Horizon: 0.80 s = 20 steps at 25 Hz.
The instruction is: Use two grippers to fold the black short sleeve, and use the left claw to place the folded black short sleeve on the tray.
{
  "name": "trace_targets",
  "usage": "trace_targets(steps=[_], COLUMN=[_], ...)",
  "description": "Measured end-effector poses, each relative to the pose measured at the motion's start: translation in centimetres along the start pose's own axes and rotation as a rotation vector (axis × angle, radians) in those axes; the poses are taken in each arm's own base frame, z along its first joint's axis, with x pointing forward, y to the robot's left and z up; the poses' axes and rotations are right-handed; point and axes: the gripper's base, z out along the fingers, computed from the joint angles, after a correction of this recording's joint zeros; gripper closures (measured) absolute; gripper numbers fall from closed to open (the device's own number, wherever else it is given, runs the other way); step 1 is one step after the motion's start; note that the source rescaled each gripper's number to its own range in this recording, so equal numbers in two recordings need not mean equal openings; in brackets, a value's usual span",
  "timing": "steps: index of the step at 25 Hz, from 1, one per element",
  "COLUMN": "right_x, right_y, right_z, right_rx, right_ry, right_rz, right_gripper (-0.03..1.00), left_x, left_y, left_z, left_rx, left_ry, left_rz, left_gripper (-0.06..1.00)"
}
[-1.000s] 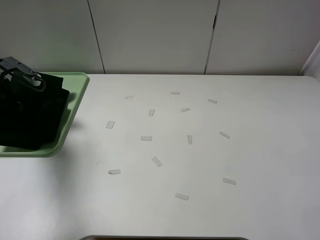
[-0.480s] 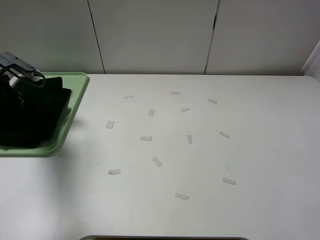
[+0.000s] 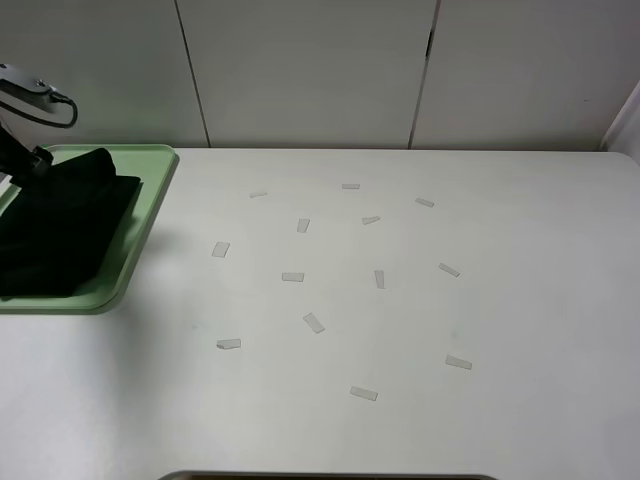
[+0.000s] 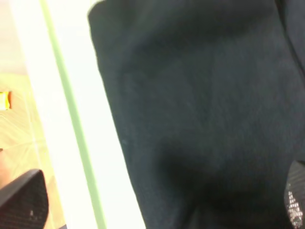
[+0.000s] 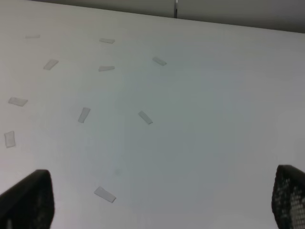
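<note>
The folded black short sleeve (image 3: pixel 60 225) lies on the pale green tray (image 3: pixel 152 200) at the table's left edge. My left gripper (image 3: pixel 22 150) hangs just above the shirt's far corner, mostly cut off by the picture's edge. In the left wrist view the shirt (image 4: pixel 200 109) fills most of the picture beside the tray's rim (image 4: pixel 71 119), and the left gripper (image 4: pixel 159 202) is open, its fingertips (image 4: pixel 24 202) far apart with nothing between them. The right gripper (image 5: pixel 157 200) is open over bare table and does not show in the exterior view.
Several small pale tape strips (image 3: pixel 292 276) are scattered over the middle of the white table (image 3: pixel 500 300). White wall panels (image 3: pixel 300 70) stand behind it. The right wrist view shows the same strips (image 5: pixel 145 117).
The left gripper has opened, let go of the shirt and risen up and to the left. The shirt has settled flat on the tray.
</note>
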Motion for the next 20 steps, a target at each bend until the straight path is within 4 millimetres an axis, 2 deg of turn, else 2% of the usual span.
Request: trace_targets(steps=[3, 5, 6, 8, 9, 10, 11, 12, 13, 14, 16, 17, 20], right_x=[0.0, 0.0, 0.0, 0.0, 0.0, 0.0, 0.0, 0.0, 0.0, 0.0, 0.0, 0.0, 0.0], right_y=[0.0, 0.0, 0.0, 0.0, 0.0, 0.0, 0.0, 0.0, 0.0, 0.0, 0.0, 0.0, 0.0], right_z=[0.0, 0.0, 0.0, 0.0, 0.0, 0.0, 0.0, 0.0, 0.0, 0.0, 0.0, 0.0, 0.0], right_rx=[0.000, 0.000, 0.000, 0.000, 0.000, 0.000, 0.000, 0.000, 0.000, 0.000, 0.000, 0.000, 0.000], right_ry=[0.000, 0.000, 0.000, 0.000, 0.000, 0.000, 0.000, 0.000, 0.000, 0.000, 0.000, 0.000, 0.000], right_rz=[0.000, 0.000, 0.000, 0.000, 0.000, 0.000, 0.000, 0.000, 0.000, 0.000, 0.000, 0.000, 0.000], right_gripper=[-0.03, -0.03, -0.03, -0.03, -0.03, -0.03, -0.03, -0.03, -0.03, -0.03, -0.03, -0.03, -0.03], left_x=[-0.3, -1.1, -1.1, -1.8, -2.4, -2.6, -2.7, -2.7, -2.7, -2.7, -2.4, -2.4, -1.2], left_y=[-0.1, -0.5, -0.5, -0.8, -1.0, -1.2, -1.4, -1.4, -1.7, -2.2, -2.7, -2.7, -3.0], left_z=[-0.7, -2.4, -2.4, -4.6, -7.0, -8.4, -9.6, -9.6, -10.7, -13.1, -15.0, -15.0, -17.5], left_rx=[-0.005, -0.011, -0.011, -0.023, -0.034, -0.038, -0.040, -0.040, -0.041, -0.042, -0.038, -0.038, -0.033], left_ry=[-0.018, -0.060, -0.060, -0.121, -0.183, -0.213, -0.233, -0.233, -0.247, -0.282, -0.294, -0.294, -0.261], left_rz=[-0.023, -0.057, -0.057, -0.077, -0.089, -0.093, -0.097, -0.097, -0.097, -0.092, -0.083, -0.083, -0.086], left_gripper=[-0.05, -0.05, -0.05, -0.05, -0.05, -0.05, -0.05, -0.05, -0.05, -0.05, -0.05, -0.05, -0.05])
